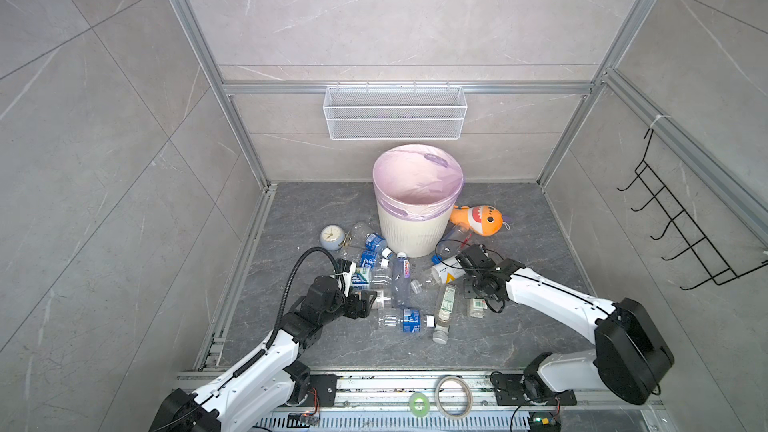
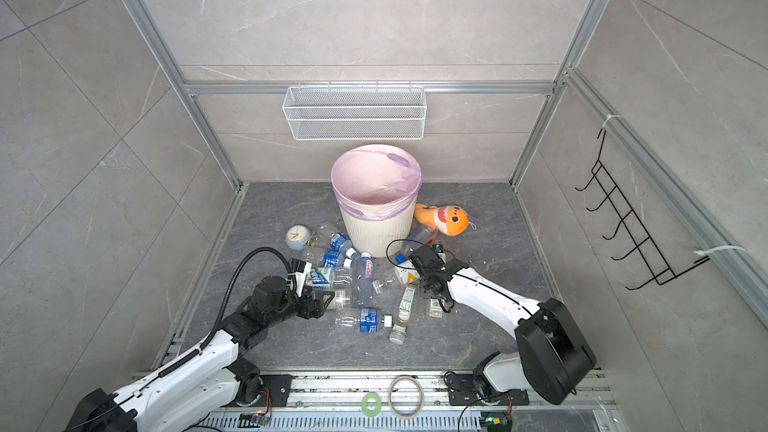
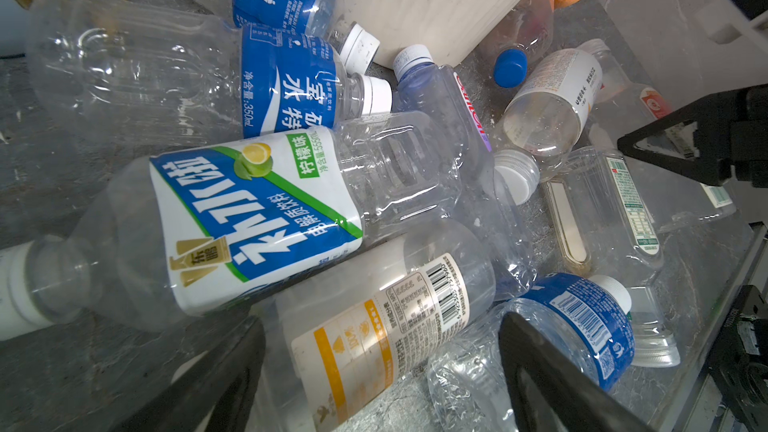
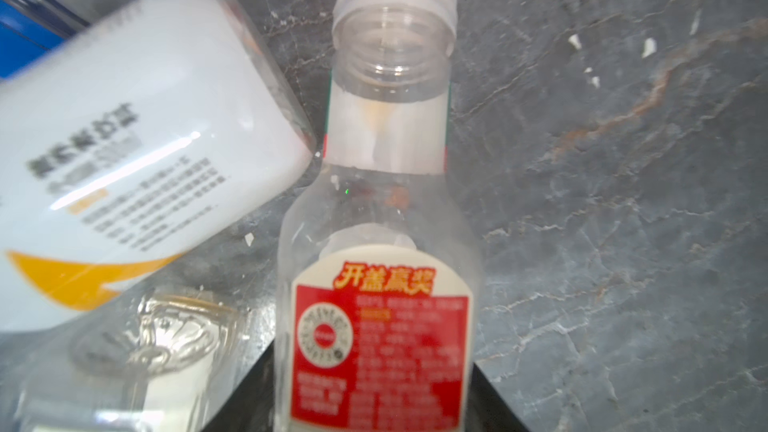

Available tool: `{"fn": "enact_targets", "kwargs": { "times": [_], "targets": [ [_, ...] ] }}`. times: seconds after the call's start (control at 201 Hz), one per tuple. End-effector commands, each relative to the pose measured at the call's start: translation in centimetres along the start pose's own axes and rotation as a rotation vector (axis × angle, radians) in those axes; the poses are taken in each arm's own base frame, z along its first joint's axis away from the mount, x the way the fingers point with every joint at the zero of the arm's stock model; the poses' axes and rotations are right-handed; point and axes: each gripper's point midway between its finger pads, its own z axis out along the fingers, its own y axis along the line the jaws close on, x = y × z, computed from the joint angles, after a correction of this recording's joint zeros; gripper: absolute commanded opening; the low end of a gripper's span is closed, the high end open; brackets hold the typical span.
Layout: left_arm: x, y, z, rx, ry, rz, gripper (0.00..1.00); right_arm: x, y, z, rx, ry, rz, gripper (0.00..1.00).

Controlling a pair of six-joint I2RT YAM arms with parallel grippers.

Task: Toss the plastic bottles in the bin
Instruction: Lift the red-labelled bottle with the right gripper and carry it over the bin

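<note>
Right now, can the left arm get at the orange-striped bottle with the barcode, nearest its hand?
Probably yes: the left hand is open and already straddles the orange-striped bottle, which lies uncovered. The lemon-label bottle lies close alongside and might get nudged.

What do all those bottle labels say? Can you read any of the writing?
"净含量:350mL" and large "宝 水 特": blue-label bottle.
"柠檬味": green tag on the lemon-label bottle.
"开盖赢奖": red-label bottle, clamped in the right gripper.
Barcode, digits too small to read: orange-and-white-label bottle.
Fine print on all labels, and the pink-lettered bottle: too small or blurred.
</note>
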Motion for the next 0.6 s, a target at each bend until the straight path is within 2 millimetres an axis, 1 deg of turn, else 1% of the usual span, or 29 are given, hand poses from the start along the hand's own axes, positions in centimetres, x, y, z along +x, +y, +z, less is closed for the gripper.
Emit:
{"fn": "enact_targets", "kwargs": {
  "times": [0.0, 0.119, 0.199, 0.319, 0.453, 0.592],
  "targets": [
    [-2.6, -1.2, -0.4, 0.034, -0.073, 0.039, 0.9, -0.6, -0.4, -1.5, -0.035, -0.092, 0.029, 0.53],
    [-2.6, -1.3, -0.4, 0.037, -0.071, 0.039, 0.9, -0.9, -0.7, -3.1, -0.093, -0.179, 0.042, 0.53],
    [-2.6, -1.3, -0.4, 0.038, -0.072, 0.039, 0.9, -1.1, -0.5, -4.2, -0.142, -0.237, 0.042, 0.53],
    [-2.6, -1.3, -0.4, 0.039, -0.072, 0.04, 0.9, -1.4, -0.3, -5.6, -0.196, -0.313, 0.037, 0.5],
    [-2.5, -1.2, -0.4, 0.035, -0.072, 0.039, 0.9, -1.5, -0.1, -7.2, -0.252, -0.391, 0.029, 0.49],
    [-2.6, -1.2, -0.3, 0.036, -0.068, 0.038, 0.9, -1.9, 0.0, -9.7, -0.317, -0.485, 0.025, 0.5]
  ]
}}
